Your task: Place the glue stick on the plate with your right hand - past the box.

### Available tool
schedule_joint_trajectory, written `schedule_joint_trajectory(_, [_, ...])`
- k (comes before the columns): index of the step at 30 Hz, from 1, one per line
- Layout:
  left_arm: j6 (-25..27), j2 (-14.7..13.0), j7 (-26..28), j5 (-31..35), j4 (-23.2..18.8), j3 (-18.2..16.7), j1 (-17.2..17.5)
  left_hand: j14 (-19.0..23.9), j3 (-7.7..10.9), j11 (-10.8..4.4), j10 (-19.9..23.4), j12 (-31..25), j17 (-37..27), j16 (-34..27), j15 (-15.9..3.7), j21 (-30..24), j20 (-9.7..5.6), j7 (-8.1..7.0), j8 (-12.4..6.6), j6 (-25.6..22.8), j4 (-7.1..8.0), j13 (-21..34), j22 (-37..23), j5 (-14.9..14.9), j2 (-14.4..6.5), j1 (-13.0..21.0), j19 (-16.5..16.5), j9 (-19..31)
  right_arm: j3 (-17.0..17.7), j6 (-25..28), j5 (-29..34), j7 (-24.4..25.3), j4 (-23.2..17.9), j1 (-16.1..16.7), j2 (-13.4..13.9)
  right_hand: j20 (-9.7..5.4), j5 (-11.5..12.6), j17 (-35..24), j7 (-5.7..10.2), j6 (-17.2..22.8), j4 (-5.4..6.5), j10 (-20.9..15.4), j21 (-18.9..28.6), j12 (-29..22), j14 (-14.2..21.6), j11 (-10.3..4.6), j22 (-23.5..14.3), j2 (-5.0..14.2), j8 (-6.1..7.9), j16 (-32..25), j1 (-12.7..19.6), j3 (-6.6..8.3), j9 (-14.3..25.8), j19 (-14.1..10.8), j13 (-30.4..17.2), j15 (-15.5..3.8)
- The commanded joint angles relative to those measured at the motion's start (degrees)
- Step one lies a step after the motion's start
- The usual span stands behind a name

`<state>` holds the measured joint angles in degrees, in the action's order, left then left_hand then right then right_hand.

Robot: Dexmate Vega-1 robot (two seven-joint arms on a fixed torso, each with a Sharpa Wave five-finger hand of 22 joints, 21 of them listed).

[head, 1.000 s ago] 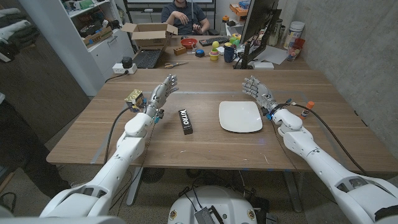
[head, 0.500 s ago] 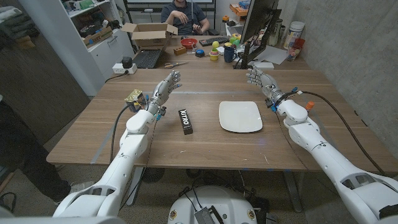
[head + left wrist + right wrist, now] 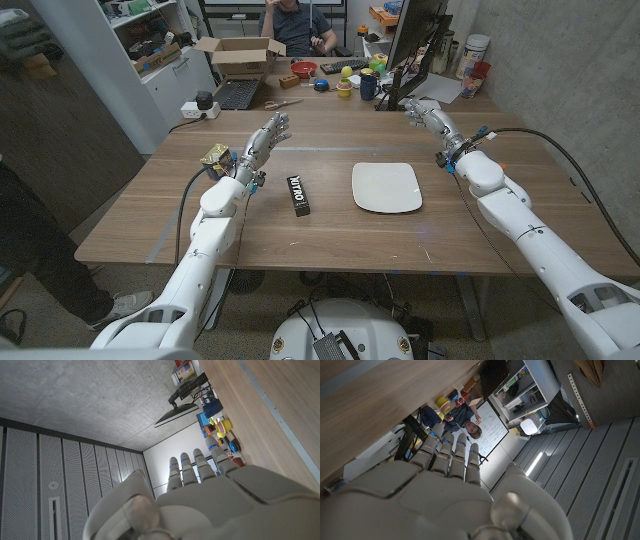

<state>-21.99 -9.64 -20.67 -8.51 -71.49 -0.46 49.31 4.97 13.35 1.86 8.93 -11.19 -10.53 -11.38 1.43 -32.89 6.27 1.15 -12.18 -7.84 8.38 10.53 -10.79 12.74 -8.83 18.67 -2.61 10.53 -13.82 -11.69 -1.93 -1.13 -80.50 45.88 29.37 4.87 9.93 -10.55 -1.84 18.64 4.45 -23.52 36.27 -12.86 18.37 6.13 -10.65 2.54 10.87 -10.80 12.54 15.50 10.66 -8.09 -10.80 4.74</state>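
Where the glue stick lies I cannot tell; no view shows it clearly. The white plate (image 3: pixel 386 187) sits flat on the desk (image 3: pixel 330 240), right of the middle and about midway between the near and far edges. The black box (image 3: pixel 299 195) marked NITRO lies to the plate's left, apart from it, with its long side running from the far edge toward the near edge.

The right hand (image 3: pixel 425 112) is over the far right part of the desk, beyond the plate and well apart from it. Its fingers are loosely extended and it holds nothing, as the right wrist view (image 3: pixel 445 485) also shows. The left hand (image 3: pixel 265 140) is over the desk's far left part, fingers straight and apart, empty. A small gold object (image 3: pixel 215 157) sits just beside the left wrist.
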Motion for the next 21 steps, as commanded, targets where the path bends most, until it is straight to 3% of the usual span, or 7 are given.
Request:
schedule_joint_trajectory(1, [0.4,-0.1,0.2,1.0,-1.4,-0.4,0.8,-0.2,0.31,0.06,-0.1,0.1,-0.3,0.1,0.11,-0.1,0.09,0.16,0.01,0.1,0.11,0.2,-0.2,0.1,0.5,0.0,0.2,0.3,4.5,4.0,10.3,3.5,-6.7,3.2,1.4,0.55,0.0,-0.1,-0.24,0.3,0.07,0.0,0.0,0.1,-0.2,0.26,-0.1,-1.41,0.23,-0.1,-0.4,-0.68,0.2,-0.4,-0.3,0.29])
schedule_joint_trajectory(13, [0.2,-0.3,0.1,1.1,-1.3,-0.2,0.8,-0.4,0.16,-0.02,-0.3,0.2,-0.3,0.2,0.0,0.0,0.12,0.3,0.08,0.1,0.17,0.2,-0.2,0.1,0.7,-0.2,0.3,0.3,8.1,9.1,19.5,5.5,-11.1,6.0,1.7,0.41,0.5,-0.2,-0.38,0.2,0.29,0.8,-0.5,0.3,-1.0,0.27,0.0,-4.64,0.21,0.1,-2.6,-3.11,0.2,-0.5,-0.3,0.55])
schedule_joint_trajectory(21, [0.2,-0.3,-0.1,1.0,-0.9,-0.1,0.5,-0.5,0.03,0.02,-0.3,0.2,-0.3,0.3,0.03,0.0,0.11,0.36,0.12,0.2,0.21,0.2,-0.2,0.1,0.9,-0.4,0.3,0.3,9.7,10.9,26.9,7.2,-13.6,7.5,2.3,0.7,0.8,-0.1,-0.05,-0.5,0.28,1.7,-1.0,0.6,-1.8,0.07,0.0,-5.82,-0.01,0.3,-3.2,-4.0,0.2,0.0,-0.3,0.64])
